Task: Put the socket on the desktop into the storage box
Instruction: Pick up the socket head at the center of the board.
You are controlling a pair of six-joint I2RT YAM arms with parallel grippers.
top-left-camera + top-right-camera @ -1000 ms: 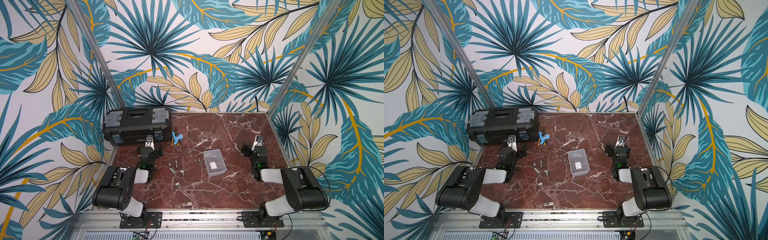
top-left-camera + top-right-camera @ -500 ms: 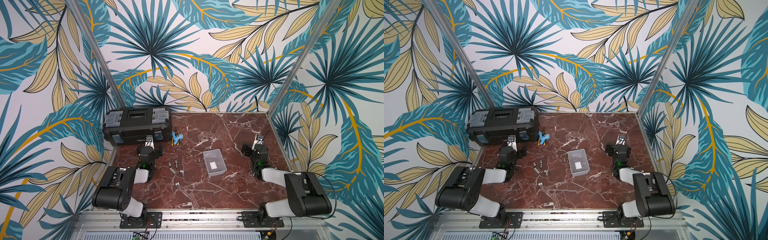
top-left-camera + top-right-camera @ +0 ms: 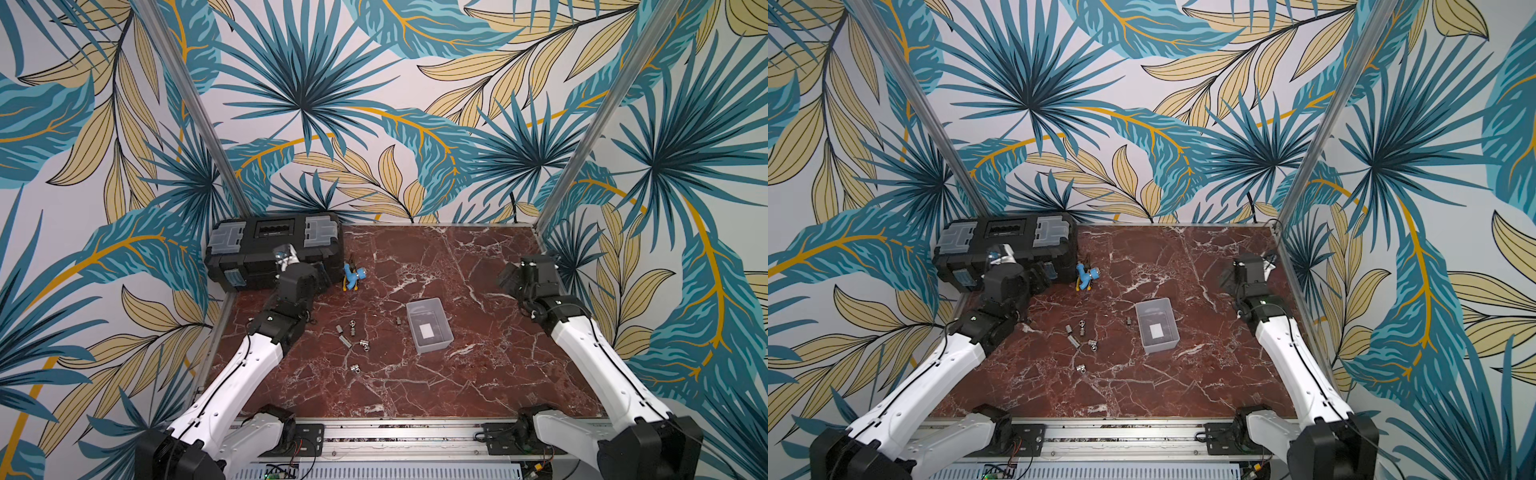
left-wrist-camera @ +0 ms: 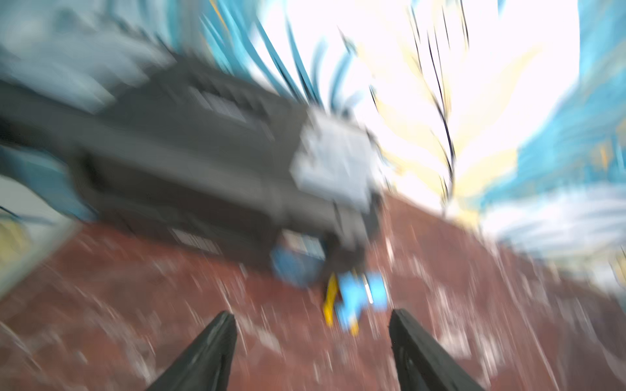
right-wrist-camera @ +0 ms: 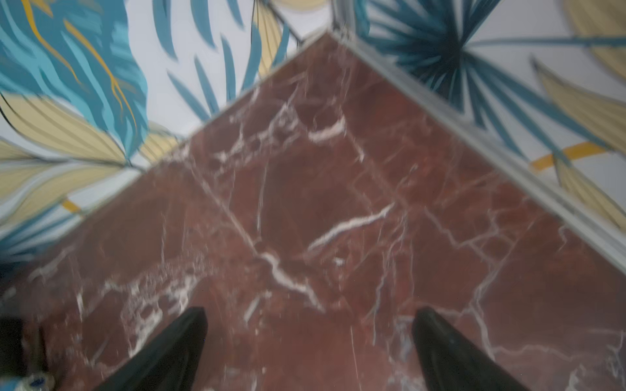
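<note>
The long socket (image 3: 344,340) lies flat on the worktop (image 3: 478,374), slanting toward the storage box (image 3: 413,329). The left hand (image 4: 310,316) and right hand (image 5: 310,313) have fingers apart, empty.

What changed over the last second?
Left arm and right arm rose out of their folded pose, elbows lifting toward the camera; left gripper and right gripper lifted slightly with them, jaws open, nothing taken. Sockets, storage box, toolbox and blue toy stayed put.
</note>
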